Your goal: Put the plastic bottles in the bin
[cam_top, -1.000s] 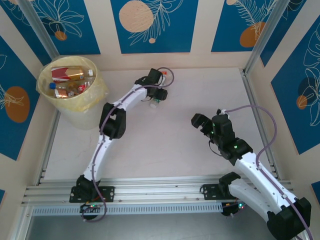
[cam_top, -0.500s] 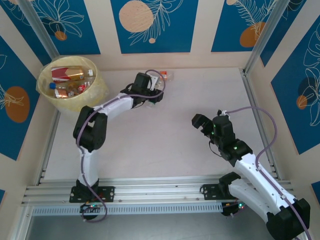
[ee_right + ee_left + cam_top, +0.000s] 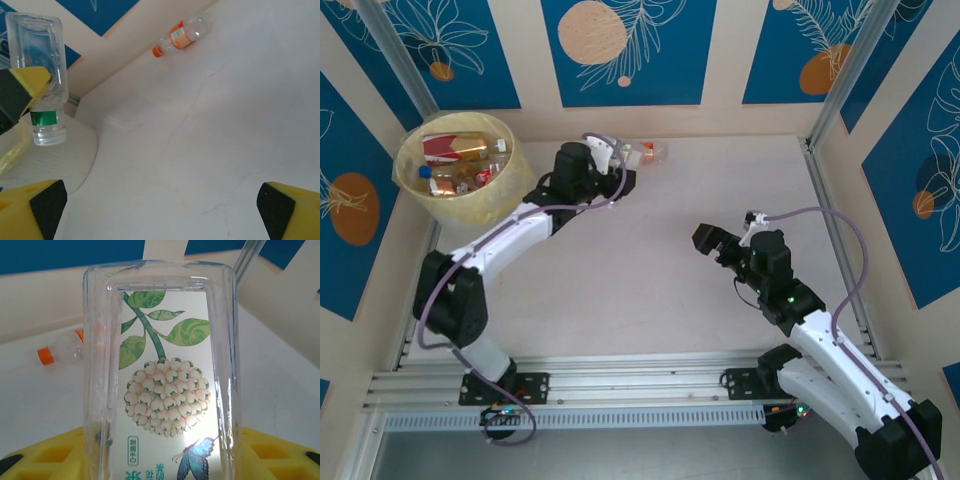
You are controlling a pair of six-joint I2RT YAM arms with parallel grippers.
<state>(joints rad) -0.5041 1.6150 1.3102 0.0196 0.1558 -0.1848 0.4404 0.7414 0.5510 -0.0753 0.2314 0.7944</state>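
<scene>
A clear bottle with a flower-and-butterfly label (image 3: 160,380) was clamped between the yellow pads of the left end effector (image 3: 613,172), its jaws partly closed on the bottle's flat sides and its long axis running straight out from the fingers. The bin (image 3: 485,225) stood just to the left of that end effector, at the far left corner of the tabletop (image 3: 650,290), already holding several bottles (image 3: 455,150). The drop therefore looked like a short leftward swing for the left arm. One orange-capped bottle (image 3: 648,151) lay on its side by the back wall, just right of the loaded end effector, with its long axis roughly along the wall. The left arm was plainly the nearer one. The right end effector (image 3: 708,240) hung well apart, jaws wide and empty.
</scene>
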